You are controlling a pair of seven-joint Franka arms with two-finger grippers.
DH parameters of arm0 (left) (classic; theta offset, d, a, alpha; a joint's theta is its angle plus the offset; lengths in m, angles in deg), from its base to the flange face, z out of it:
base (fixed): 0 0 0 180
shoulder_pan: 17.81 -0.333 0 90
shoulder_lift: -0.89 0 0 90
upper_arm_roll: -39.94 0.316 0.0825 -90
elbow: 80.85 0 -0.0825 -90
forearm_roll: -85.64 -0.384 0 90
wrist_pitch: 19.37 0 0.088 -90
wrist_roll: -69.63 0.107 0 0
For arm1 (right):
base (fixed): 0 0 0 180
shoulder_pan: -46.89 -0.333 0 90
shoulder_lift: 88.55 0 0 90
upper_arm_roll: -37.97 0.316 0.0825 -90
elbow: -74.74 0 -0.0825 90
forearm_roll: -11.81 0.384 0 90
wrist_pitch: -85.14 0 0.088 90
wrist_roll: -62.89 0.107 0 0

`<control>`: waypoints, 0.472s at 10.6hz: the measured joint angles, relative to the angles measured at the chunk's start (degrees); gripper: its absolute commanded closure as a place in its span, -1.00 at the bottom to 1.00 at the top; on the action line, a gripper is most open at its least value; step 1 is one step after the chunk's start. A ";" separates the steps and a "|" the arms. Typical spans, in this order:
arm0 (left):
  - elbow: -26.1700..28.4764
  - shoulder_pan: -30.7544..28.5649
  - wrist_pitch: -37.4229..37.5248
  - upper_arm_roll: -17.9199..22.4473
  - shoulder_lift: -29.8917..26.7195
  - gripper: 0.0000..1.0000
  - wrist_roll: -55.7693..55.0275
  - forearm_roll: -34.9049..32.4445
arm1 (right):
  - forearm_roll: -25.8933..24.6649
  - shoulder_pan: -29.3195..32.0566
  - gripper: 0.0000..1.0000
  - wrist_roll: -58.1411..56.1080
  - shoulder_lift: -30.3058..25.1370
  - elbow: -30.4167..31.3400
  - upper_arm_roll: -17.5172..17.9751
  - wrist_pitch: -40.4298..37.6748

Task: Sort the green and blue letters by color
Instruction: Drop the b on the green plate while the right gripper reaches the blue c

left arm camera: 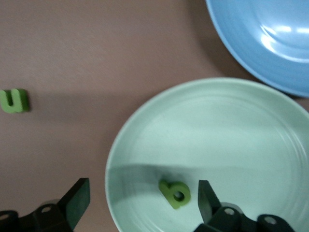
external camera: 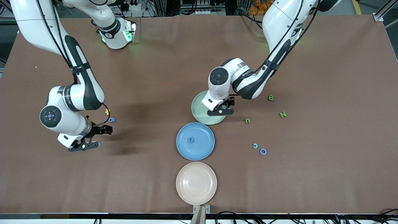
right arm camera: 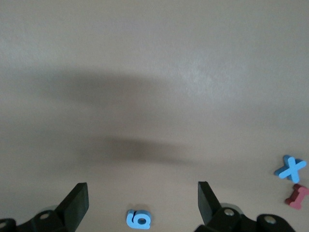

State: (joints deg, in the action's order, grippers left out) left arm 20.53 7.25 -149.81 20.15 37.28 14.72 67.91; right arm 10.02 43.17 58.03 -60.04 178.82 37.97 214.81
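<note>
Hovering my left pincer point(external camera: 224, 107) over the green plate point(external camera: 199, 112), jaws spread wide and holding nothing; a green piece point(left arm camera: 175, 193) lies in the plate right between them, where greens belong. One blue letter point(external camera: 191, 140) sits in the blue plate point(external camera: 195, 141) next to it, nearer the front camera. Green B point(external camera: 270, 98), N point(external camera: 282, 114) and a small green u point(external camera: 247, 120) wait on the brown table point(external camera: 326, 174) toward the left arm's end. My right pincer point(external camera: 93, 137) waits, wide open and empty, above bare table near a blue letter a. Cable clutter lines the room's edge.
</note>
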 measured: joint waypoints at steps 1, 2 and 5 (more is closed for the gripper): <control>-0.14 -1.34 0.00 0.08 -0.08 -1.00 0.17 -0.24 | 0.84 0.20 -1.00 -0.36 -1.55 3.45 0.01 2.23; -0.26 -3.09 0.00 0.15 -0.12 -1.00 0.95 -0.33 | 1.40 0.28 -1.00 -0.46 -2.71 6.63 0.11 4.72; -0.44 -8.10 0.00 0.19 -0.27 -1.00 2.36 -0.52 | 3.08 1.37 -1.00 -0.47 -3.38 16.51 1.45 16.14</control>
State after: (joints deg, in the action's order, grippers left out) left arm 20.09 -0.85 -149.81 20.35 37.01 17.08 67.39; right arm 13.11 44.54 57.56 -63.43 195.33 39.42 230.95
